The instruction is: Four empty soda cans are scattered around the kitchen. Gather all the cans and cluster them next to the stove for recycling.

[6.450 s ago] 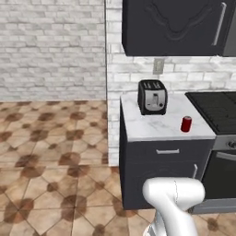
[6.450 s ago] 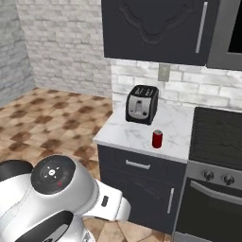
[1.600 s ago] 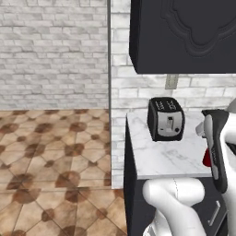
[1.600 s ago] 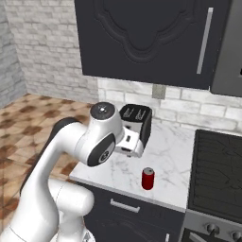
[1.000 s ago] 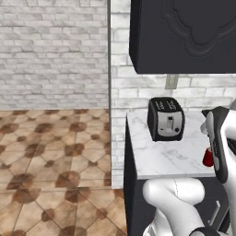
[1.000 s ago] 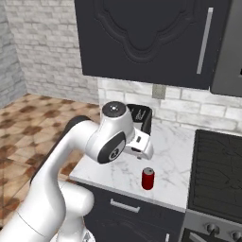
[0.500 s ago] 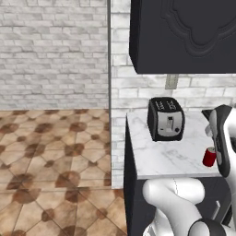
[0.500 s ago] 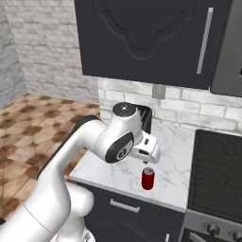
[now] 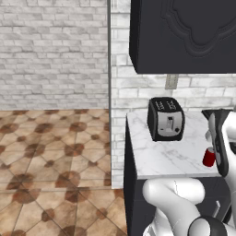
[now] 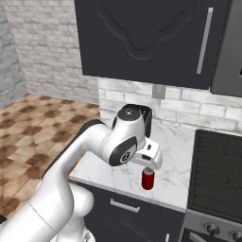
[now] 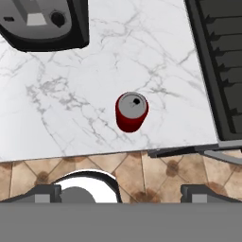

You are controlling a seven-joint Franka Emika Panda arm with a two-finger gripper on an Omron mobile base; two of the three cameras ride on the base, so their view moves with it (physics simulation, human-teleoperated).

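Item: one red soda can (image 11: pixel 132 112) with a silver top, upright on the white marble countertop (image 11: pixel 71 108), placed near the front edge and toward the stove-side end, a bare strip of marble being left between can and stove. The same can is seen from the right base view (image 10: pixel 148 179) directly beneath the robot's hand, and from the left base view (image 9: pixel 209 157) partly hidden behind the arm. Item: black stove (image 10: pixel 217 165) with dark grated cooktop, set against the right end of the countertop; knobs are seen on its silver front strip. Item: black-and-silver toaster (image 9: pixel 165 119), stood toward the back of the countertop, well apart from the can. Item: gripper (image 11: pixel 121 193), held above the can and pointed down at it; its two fingertips (image 11: pixel 45 193) are spread wide apart, nothing is held between them, and the can is not touched. Item: dark wall cabinet (image 10: pixel 146 38), mounted above the countertop. Item: dark drawer front with bar handle (image 10: pixel 120 206), fitted below the front edge.
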